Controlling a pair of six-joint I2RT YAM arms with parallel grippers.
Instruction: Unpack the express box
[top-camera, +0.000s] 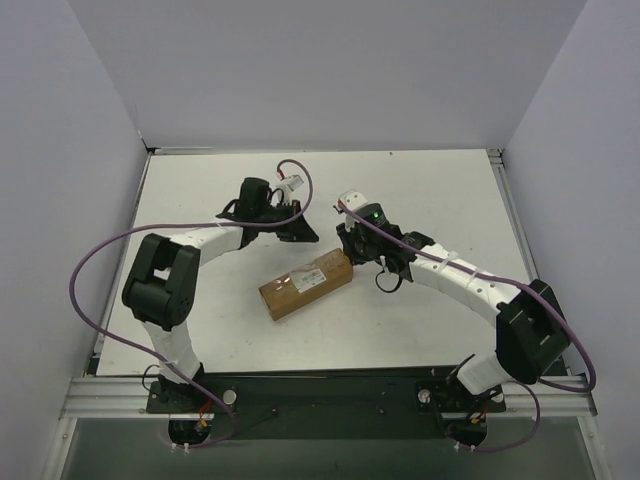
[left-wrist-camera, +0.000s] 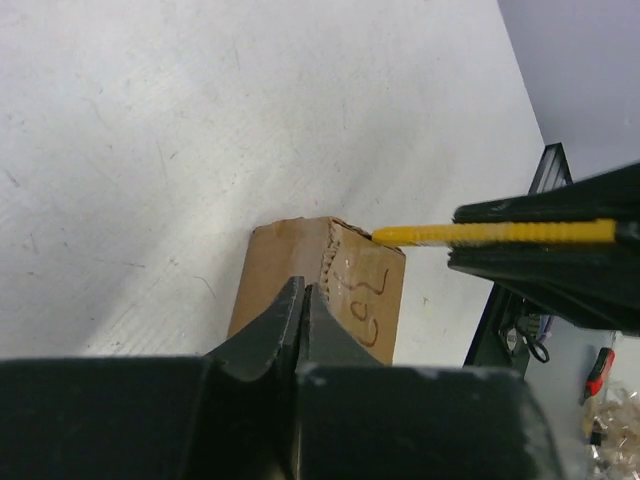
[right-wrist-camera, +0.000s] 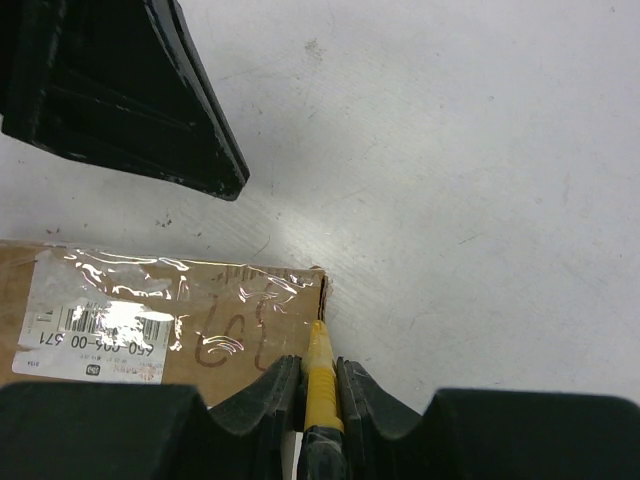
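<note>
**A:** Top view, first entry?
**B:** Express box: a brown carton, white label up, lying slantwise at mid-bench between the two arms.
**A:** Hands?
**B:** Left hand is hovering just past the box's far side. Right hand is sitting at the box's right end.
**A:** Left wrist view?
**B:** The left hand's fingers are pressing together, clenched on nothing, and pointing at the box's top face, which is showing handwritten marks. A yellow utility knife is reaching in from the right, its tip at the box's top corner.
**A:** Right wrist view?
**B:** The right hand is grasping the utility knife between its fingers, with the tip meeting the taped top edge at the box's corner. A barcode label is showing under clear tape. The left hand is hanging at upper left, apart from the box.
</note>
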